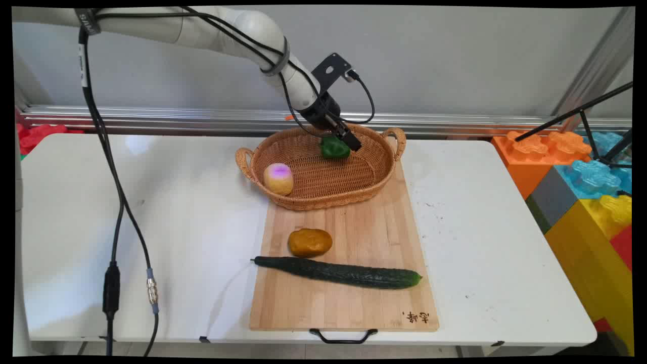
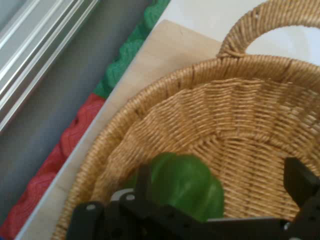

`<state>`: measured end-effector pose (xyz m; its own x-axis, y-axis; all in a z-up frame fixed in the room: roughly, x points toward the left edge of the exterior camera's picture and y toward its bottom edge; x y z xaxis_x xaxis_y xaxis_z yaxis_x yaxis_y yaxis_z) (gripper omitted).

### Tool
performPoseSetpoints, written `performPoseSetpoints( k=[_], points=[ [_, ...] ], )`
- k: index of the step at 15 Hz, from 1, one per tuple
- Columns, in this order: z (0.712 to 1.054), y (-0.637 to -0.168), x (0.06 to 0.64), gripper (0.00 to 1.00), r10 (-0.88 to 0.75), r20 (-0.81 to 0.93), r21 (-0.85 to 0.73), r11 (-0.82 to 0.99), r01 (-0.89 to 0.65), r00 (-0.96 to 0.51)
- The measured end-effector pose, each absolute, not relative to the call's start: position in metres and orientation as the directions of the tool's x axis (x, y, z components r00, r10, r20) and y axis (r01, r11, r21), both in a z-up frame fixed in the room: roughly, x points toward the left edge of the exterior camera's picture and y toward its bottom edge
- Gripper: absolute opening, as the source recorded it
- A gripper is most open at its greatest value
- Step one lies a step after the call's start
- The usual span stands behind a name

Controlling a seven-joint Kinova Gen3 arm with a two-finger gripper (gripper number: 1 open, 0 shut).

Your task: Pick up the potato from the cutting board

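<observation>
The table (image 1: 167, 212) carries a board (image 1: 354, 303) with a cucumber (image 1: 338, 273) and potato (image 1: 310, 242). The basket (image 1: 323, 194) holds a turnip (image 1: 278, 178) and a green pepper (image 1: 333, 148), beside which the claw (image 1: 349, 139) stands released.

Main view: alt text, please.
The black gripper reaches into a wicker basket beside a green pepper. The basket, also holding a pale round vegetable, sits on a wooden board with a potato and cucumber.
</observation>
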<state>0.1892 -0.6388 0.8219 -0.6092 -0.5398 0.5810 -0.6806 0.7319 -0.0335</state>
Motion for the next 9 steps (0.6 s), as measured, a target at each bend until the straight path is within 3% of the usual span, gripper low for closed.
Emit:
performPoseSetpoints(
  k=[9],
  points=[
    [0.881,-0.571,0.188,1.00,-0.510,0.542,0.012,0.800,-0.600,-0.669]
  ],
)
